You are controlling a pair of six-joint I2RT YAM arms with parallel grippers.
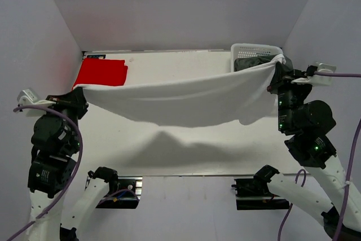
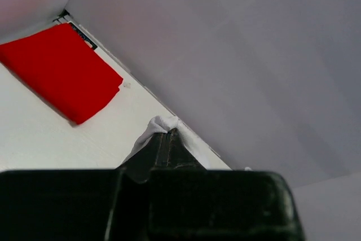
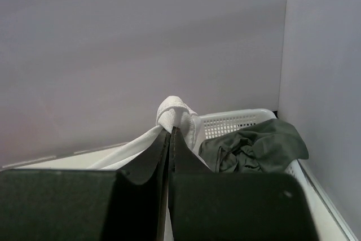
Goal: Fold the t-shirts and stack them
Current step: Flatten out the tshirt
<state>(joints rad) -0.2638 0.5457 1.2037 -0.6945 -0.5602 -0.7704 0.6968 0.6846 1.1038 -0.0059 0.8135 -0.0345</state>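
Note:
The white t-shirt (image 1: 180, 103) hangs stretched in the air between my two grippers, sagging in the middle above the table. My left gripper (image 1: 79, 91) is shut on its left end; a bunch of white cloth (image 2: 161, 123) shows at the fingertips. My right gripper (image 1: 276, 71) is shut on its right end, where white cloth (image 3: 177, 111) bulges above the closed jaws. The red t-shirt (image 1: 101, 73) lies folded flat at the back left of the table, also in the left wrist view (image 2: 59, 71). The dark grey-green t-shirt (image 3: 254, 148) lies crumpled in the basket.
The white lattice basket (image 1: 256, 51) stands at the back right corner, right behind my right gripper; it also shows in the right wrist view (image 3: 228, 122). White walls enclose the table on three sides. The table's front edge (image 1: 186, 174) runs just beyond the arm bases.

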